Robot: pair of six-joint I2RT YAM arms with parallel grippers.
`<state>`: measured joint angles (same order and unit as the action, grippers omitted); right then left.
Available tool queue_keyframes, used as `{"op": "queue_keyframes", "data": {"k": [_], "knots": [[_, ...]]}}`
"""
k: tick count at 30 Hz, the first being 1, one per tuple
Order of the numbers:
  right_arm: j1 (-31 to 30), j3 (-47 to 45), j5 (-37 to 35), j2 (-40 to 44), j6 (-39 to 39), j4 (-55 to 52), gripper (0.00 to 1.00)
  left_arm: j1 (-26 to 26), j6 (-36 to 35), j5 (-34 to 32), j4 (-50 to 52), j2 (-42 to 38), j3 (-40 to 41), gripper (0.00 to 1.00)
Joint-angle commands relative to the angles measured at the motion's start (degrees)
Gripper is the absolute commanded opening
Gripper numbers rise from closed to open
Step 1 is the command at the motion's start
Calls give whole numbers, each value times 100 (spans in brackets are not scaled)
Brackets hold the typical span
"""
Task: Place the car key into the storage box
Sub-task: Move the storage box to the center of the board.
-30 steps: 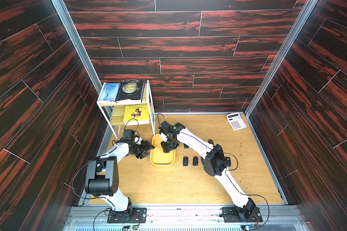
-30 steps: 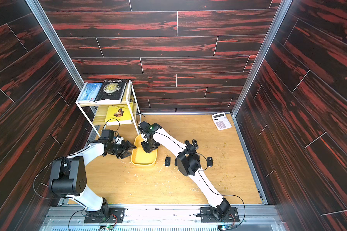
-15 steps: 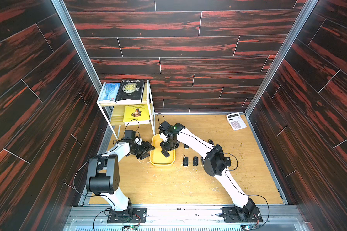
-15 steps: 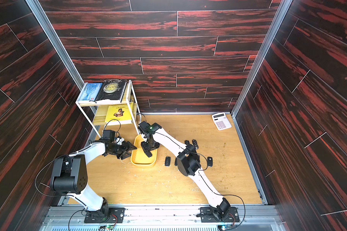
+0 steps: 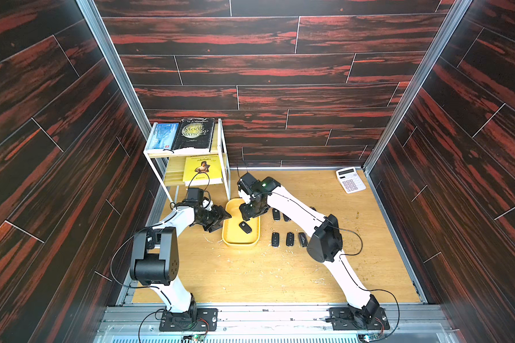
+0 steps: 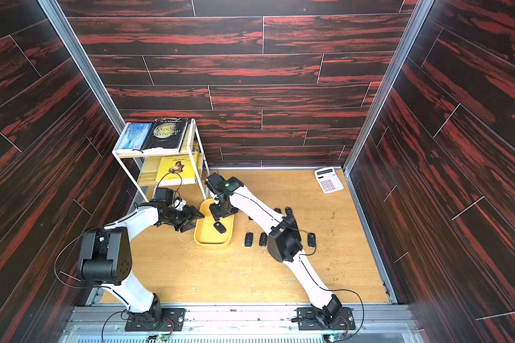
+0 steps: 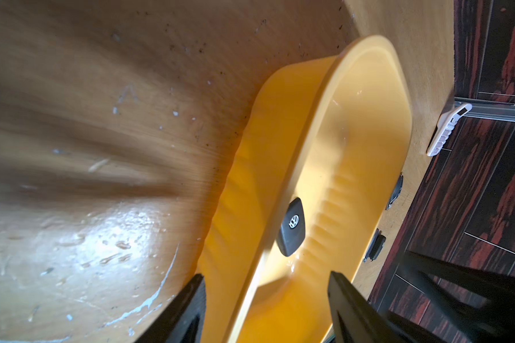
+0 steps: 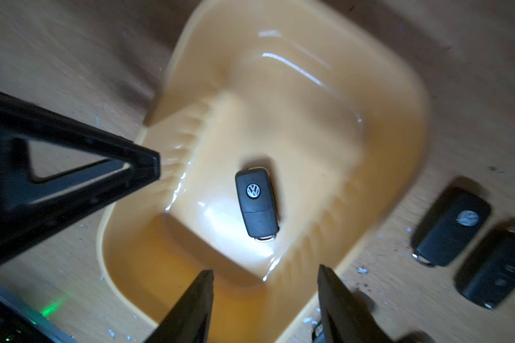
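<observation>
Key [image 8: 257, 203] lies loose in the box [image 8: 399, 148] just ahead of your right tool [image 8: 265, 270], long axis pointing into its parted, empty jaws; left tool [image 7: 266, 274], parted too, straddles the box rim.

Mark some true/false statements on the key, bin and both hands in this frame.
1. A car key lies inside the yellow bin. True.
2. The right hand grips that key. False: its jaws are open and empty above the bin.
3. The left hand holds a key. False: it holds none; its jaws straddle the bin's wall.
4. Other keys lie on the table outside the bin. True.
5. The calculator sits in the bin. False: it lies on the table's far corner.
</observation>
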<state>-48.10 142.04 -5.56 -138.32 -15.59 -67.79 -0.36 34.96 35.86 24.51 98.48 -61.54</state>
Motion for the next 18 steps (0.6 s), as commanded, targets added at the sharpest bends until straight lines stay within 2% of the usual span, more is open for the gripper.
{"op": "queue_keyframes", "data": {"k": [1, 5, 13, 18], "knots": [[163, 123, -607, 353, 36, -356, 61, -93, -69, -44, 145, 74, -125, 70], [396, -123, -791, 573, 23, -417, 61, -246, -14, -33, 59, 141, -139, 70], [745, -1646, -880, 1334, -74, 273, 61, -403, 104, -130, -25, 115, -161, 70], [996, -2481, -1057, 1745, -223, 653, 62, -403, -79, -716, 397, -224, -192, 75]]}}
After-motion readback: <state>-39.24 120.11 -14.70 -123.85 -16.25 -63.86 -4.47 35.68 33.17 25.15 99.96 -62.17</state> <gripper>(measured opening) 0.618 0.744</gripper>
